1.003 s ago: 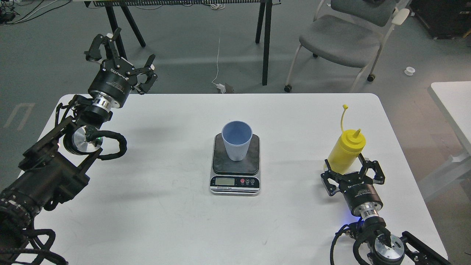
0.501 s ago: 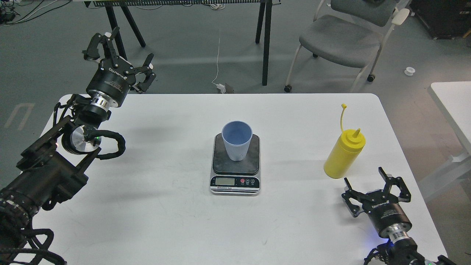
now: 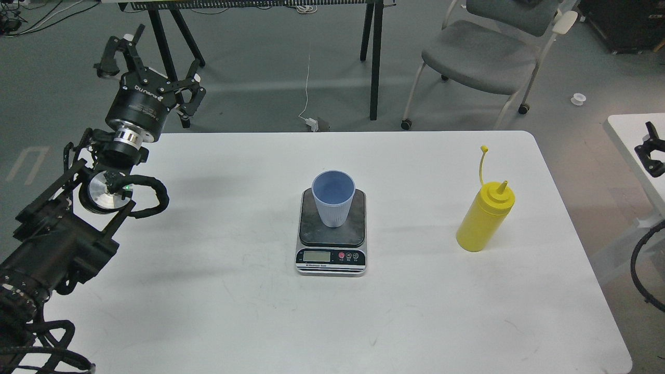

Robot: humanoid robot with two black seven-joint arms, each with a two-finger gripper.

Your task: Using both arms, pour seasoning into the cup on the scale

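Note:
The light-blue ribbed cup point(image 3: 333, 203) stands upright on the dark platform of the scale point(image 3: 310, 231), at the middle of the white table point(image 3: 208, 296). The yellow squeeze bottle point(image 3: 486, 221) stands upright on the table to the right, its cap strap sticking up, with nothing touching it. My left gripper point(image 3: 152, 70) is open and empty, raised beyond the table's far left corner. Only a black part of my right gripper point(image 3: 651, 150) shows at the right edge, well clear of the bottle; its fingers cannot be told apart.
A grey chair point(image 3: 483, 52) and black table legs point(image 3: 375, 57) stand on the floor behind the table. A second white table point(image 3: 628, 137) is at the right edge. A black cable loop point(image 3: 640, 270) of my right arm hangs beside the table's right side.
My right gripper has backed away from the bottle, drawn back toward me, then swung off to the right edge. My left gripper has moved further left and away. Bottle and cup stay put.

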